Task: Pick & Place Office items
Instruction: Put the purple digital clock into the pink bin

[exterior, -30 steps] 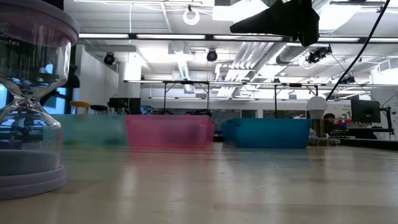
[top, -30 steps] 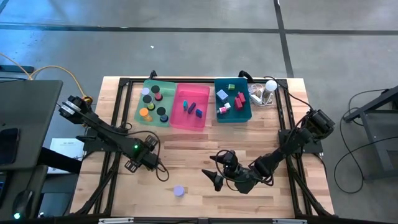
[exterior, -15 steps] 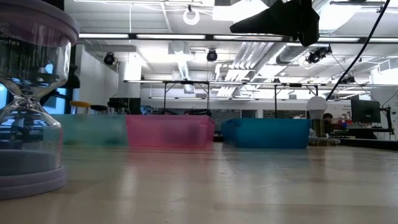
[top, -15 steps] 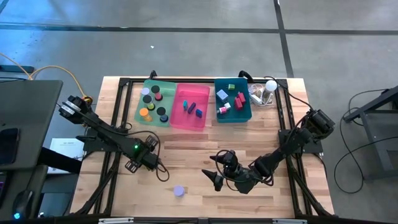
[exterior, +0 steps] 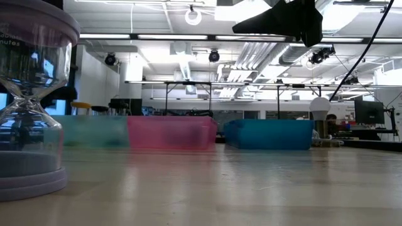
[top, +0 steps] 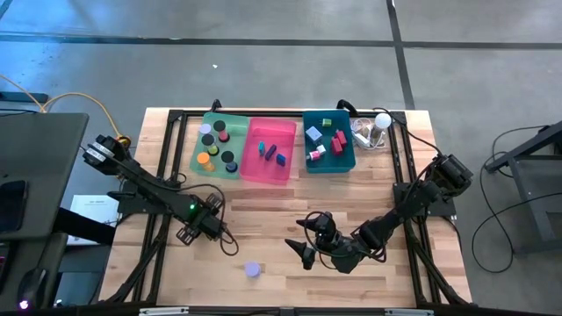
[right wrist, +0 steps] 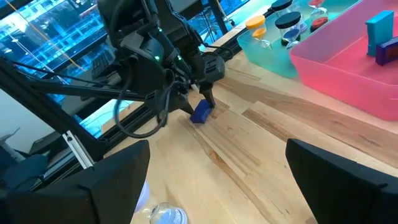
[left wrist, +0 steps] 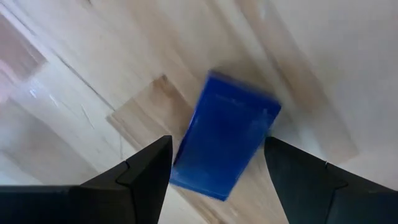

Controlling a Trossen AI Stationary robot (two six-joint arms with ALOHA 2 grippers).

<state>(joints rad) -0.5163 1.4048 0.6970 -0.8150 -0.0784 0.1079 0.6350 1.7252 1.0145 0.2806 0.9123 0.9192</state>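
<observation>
A blue block (left wrist: 225, 144) lies on the bare wood left of the table's middle, also seen as the blue block (right wrist: 201, 112) in the right wrist view. My left gripper (top: 198, 231) points down over it, open, one finger on each side of it. My right gripper (top: 304, 244) hangs open above the table's near middle and holds nothing. A lavender-capped sand timer (top: 253, 269) stands near the front edge on its base (exterior: 28, 182). Other small pieces lie in the green bin (top: 195, 156), the pink bin (top: 268, 174) and the teal bin (top: 330, 165). My left gripper stands over the blue block with its fingers (left wrist: 147, 169) pointing down, one beside each long side. One fingertip overlaps the block's near corner (left wrist: 179, 179) in the wrist view. I cannot tell whether it touches. The block rests on the table.
A white ball-topped clear gadget (top: 378, 125) stands at the far right beside the teal bin. A black frame rail (top: 399, 189) runs along the table's sides. Bare wood lies between the bins and the grippers.
</observation>
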